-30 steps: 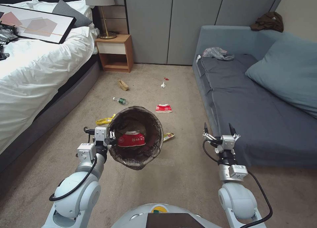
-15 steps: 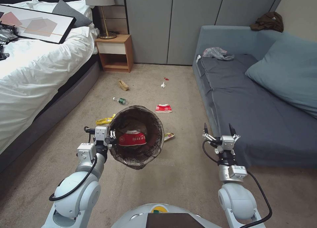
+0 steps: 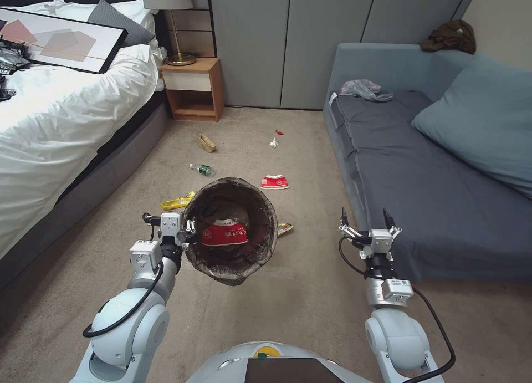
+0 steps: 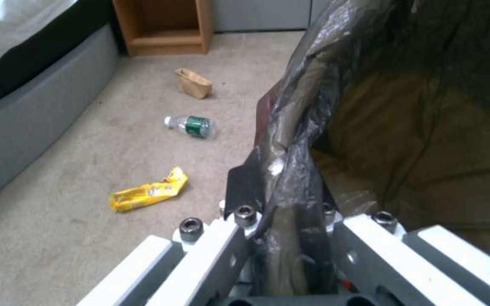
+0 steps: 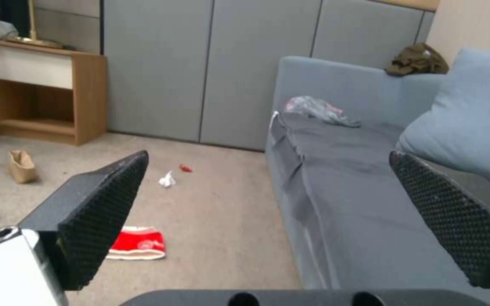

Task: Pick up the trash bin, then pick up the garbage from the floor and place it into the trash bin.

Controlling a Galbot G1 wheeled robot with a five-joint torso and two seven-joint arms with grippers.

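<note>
Head view first: on my far left is the bed (image 3: pixel 50 122) with its white cover, and behind it a small wooden nightstand (image 3: pixel 193 89) by the grey wall panels. Tan carpet (image 3: pixel 299 300) covers the floor. On it lie a tan paper carton (image 3: pixel 206 143), a clear bottle (image 3: pixel 201 169) with a green label, and a yellow snack bag (image 3: pixel 176 203).

My left tool (image 3: pixel 187 232) is pinching the rim of the trash bin (image 3: pixel 230 230) and holding it up off the carpet. The bin's dark bag is folded over its rim. A red-and-white wrapper (image 3: pixel 223 234) lies inside the bin.

Past the bin, another red-and-white wrapper (image 3: pixel 275 182) is on the carpet, with a white tissue (image 3: pixel 273 143) farther back. A second yellow bag (image 3: pixel 284 228) peeks out just beside the bin.

My right tool (image 3: pixel 368 223) hangs in the air near the sofa's front edge, its fingers spread wide and holding nothing. The blue-grey sofa (image 3: pixel 432 194) is on my right.
</note>
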